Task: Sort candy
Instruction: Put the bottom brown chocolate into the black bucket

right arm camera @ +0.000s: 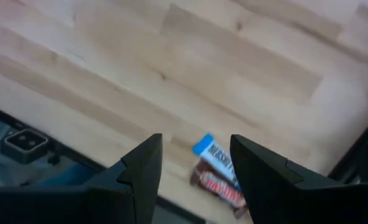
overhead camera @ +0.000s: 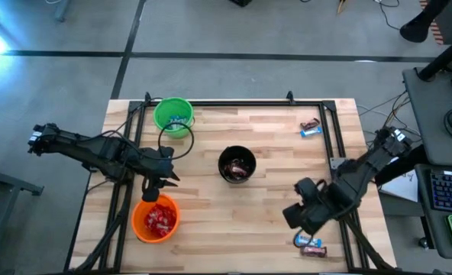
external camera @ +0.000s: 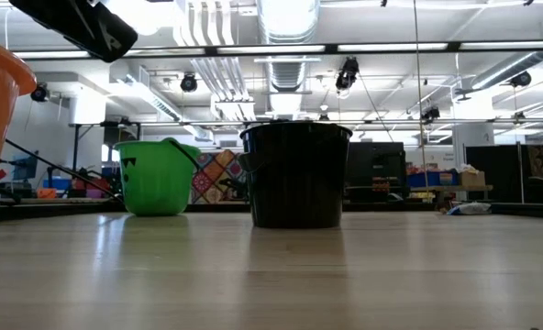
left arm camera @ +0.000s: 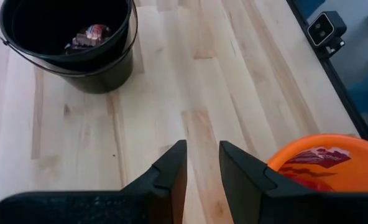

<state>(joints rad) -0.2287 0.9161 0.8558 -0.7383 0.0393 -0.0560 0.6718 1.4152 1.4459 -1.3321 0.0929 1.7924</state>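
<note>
Hovering just above the round orange plastic bucket (overhead camera: 156, 219) of red-wrapped candy, the left gripper (left arm camera: 202, 163) has its jaws narrowly parted and empty. Right of that bucket on the wooden worktop (overhead camera: 272, 153) stands the black plastic bucket (overhead camera: 237, 165) holding dark bars. Farther right, the right gripper (right arm camera: 196, 165) hangs with jaws partly open and empty over a blue-and-white wrapped bar (right arm camera: 215, 154) touching a brown one (right arm camera: 216, 184). Light, crinkly and probably slippery, each bar seems best pinched across its middle.
</note>
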